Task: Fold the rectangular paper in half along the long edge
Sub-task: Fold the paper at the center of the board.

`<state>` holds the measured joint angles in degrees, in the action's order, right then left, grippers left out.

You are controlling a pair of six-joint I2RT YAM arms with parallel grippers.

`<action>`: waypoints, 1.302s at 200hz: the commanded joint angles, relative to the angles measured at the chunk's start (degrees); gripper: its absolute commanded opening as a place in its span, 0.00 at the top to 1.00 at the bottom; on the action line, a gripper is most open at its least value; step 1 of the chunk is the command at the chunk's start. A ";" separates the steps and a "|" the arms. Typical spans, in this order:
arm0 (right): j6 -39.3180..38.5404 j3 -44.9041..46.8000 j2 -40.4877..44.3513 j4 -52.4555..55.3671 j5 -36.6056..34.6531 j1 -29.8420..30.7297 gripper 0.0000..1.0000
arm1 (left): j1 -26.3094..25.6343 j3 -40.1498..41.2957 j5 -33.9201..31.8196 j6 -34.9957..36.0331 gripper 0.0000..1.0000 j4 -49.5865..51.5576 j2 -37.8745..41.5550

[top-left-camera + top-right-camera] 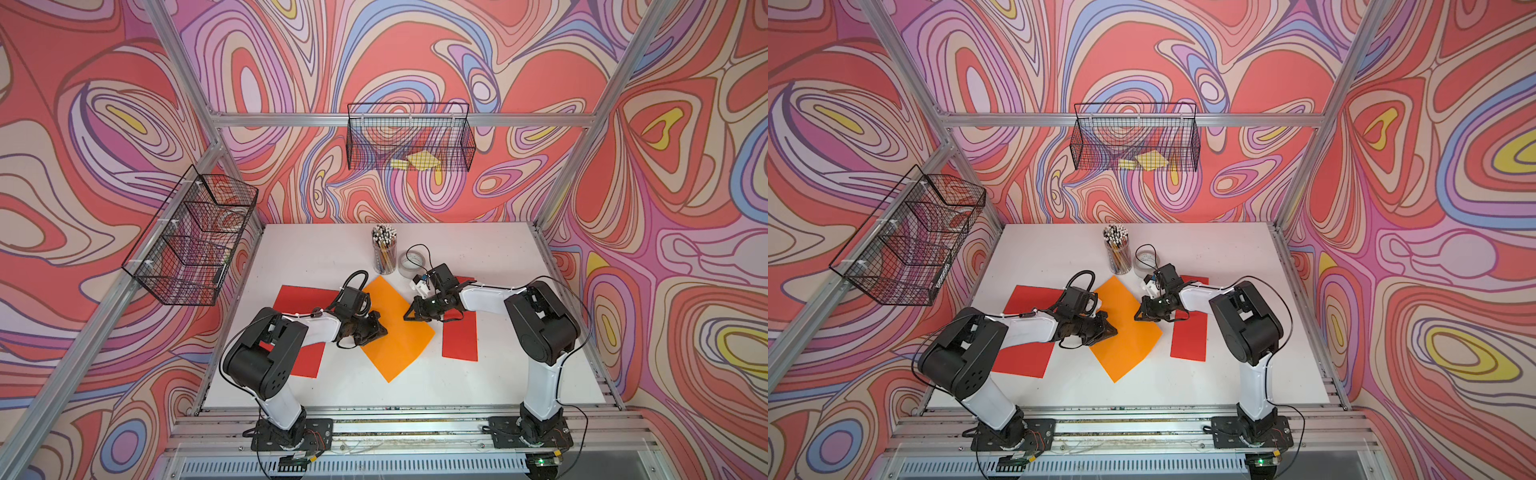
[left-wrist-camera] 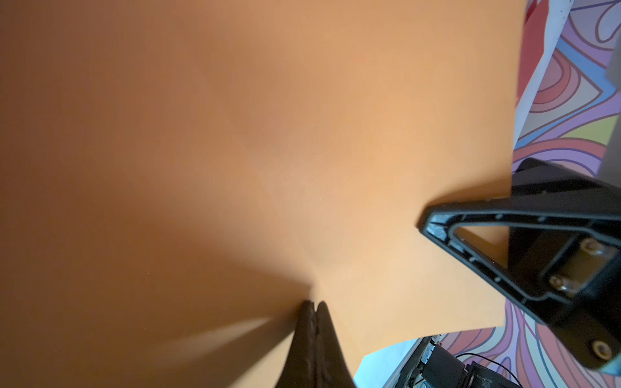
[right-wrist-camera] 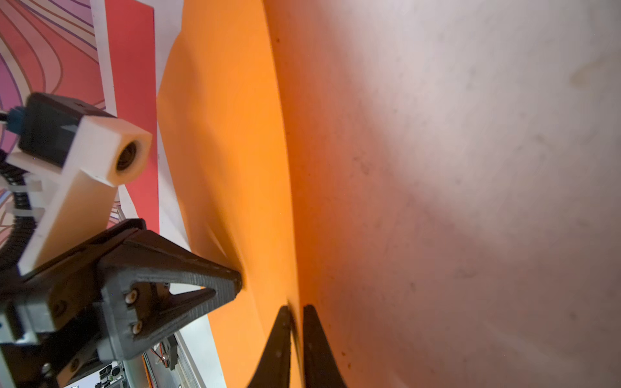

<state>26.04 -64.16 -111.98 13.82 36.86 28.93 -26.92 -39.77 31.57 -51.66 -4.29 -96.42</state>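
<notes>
Paper [image 1: 395,349] was seen at the centre of the table [image 1: 316,249], turned like a diamond, with corners at about 12, 3, 6 and 9 o'clock in both top views. It was not yet folded

Left claw [image 1: 383,330] was set at the paper's 9 o'clock side. In the left wrist view its fingers [image 2: 324,322] were pressed together with the tips pressing down on the orange sheet. The sheet was close enough to fill most of that view. In the right wrist view the left claw's tip was seen touching the paper, which was held down on the table there

Right claw [image 1: 407,318] was set at the paper's 1 to 2 o'clock edge. In the right wrist view its fingers [image 3: 316,336] were drawn nearly together, with the paper edge caught in the thin slit between them, so it was closing on the paper. That edge was raised off the table, and an orange glow was cast on the white top beside it

Left red sheet [image 1: 291,299] was laid at 9 o'clock of the paper, partly covered by the left arm. Right red sheet [image 1: 459,340] was laid at 3 o'clock, just beside the paper's corner and partly under the right arm

Pencil cup [image 1: 384,253] was stood at 12 o'clock of the paper, near its far corner, with tape [image 1: 409,264] just beside the cup at its 3 o'clock
</notes>
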 commanded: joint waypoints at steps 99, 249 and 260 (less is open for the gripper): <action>7.23 12.98 13.97 -6.91 -3.74 0.00 1.00 | -0.39 -2.89 -5.19 4.26 0.41 16.40 5.40; 18.23 27.84 31.92 -9.30 -18.17 5.00 1.00 | -0.75 -4.09 -2.47 1.91 0.83 12.25 -0.26; 17.72 27.30 31.94 -8.18 -18.78 5.09 1.00 | -0.74 -3.92 -2.53 2.08 0.84 12.42 -0.21</action>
<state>45.01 -35.46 -80.47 2.44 20.47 33.50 -27.24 -43.55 29.93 -49.15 6.63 -95.02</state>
